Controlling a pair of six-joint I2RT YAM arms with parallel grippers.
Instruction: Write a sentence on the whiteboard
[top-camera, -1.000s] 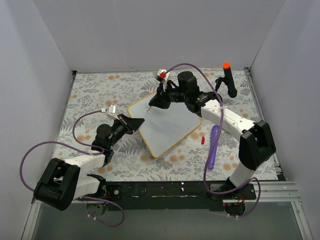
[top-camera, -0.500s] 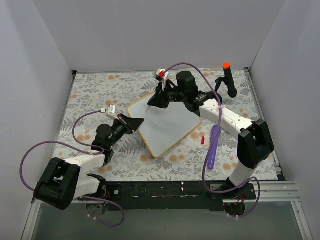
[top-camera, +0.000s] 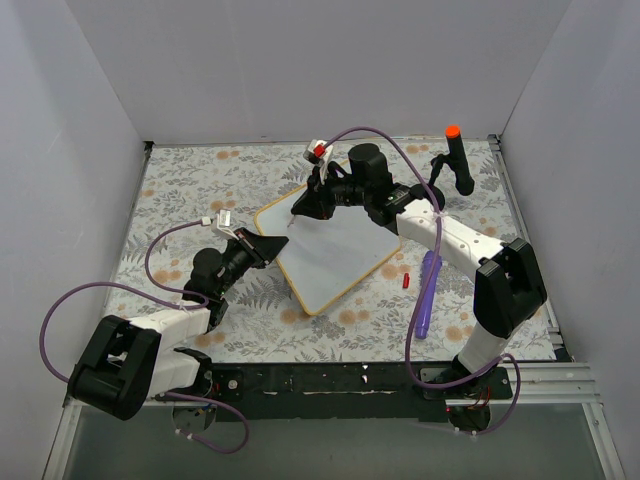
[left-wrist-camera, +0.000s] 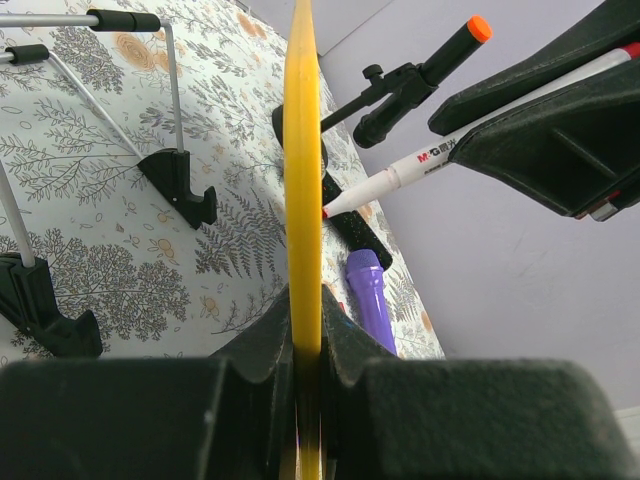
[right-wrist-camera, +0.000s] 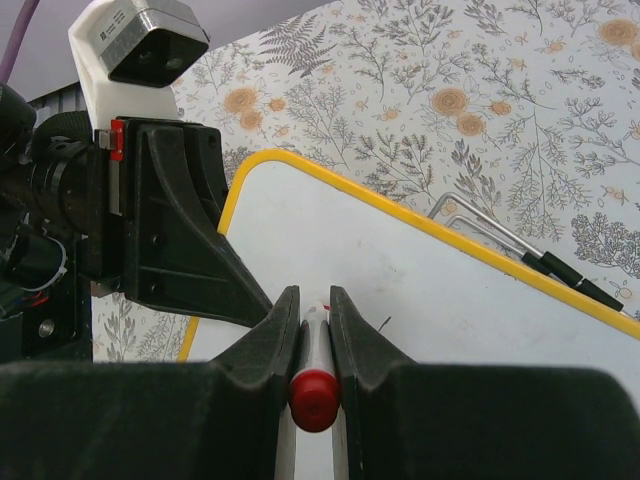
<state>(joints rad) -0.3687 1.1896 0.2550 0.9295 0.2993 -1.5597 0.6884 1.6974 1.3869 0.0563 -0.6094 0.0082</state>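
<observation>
The whiteboard lies tilted on the floral table, its white face blank; no red sentence shows on it. My left gripper is shut on its yellow frame at the left edge. My right gripper is shut on a white marker with a red end, above the board's far left corner. The marker's red tip sits at the board face. In the right wrist view the left gripper is just left of the marker.
A small red cap and a purple tool lie right of the board. A black stand with an orange top is at the back right. The board's wire legs with black feet stick out underneath.
My right gripper has moved a little to the left with the marker, toward the board's far left corner. The left arm and the board have not moved.
</observation>
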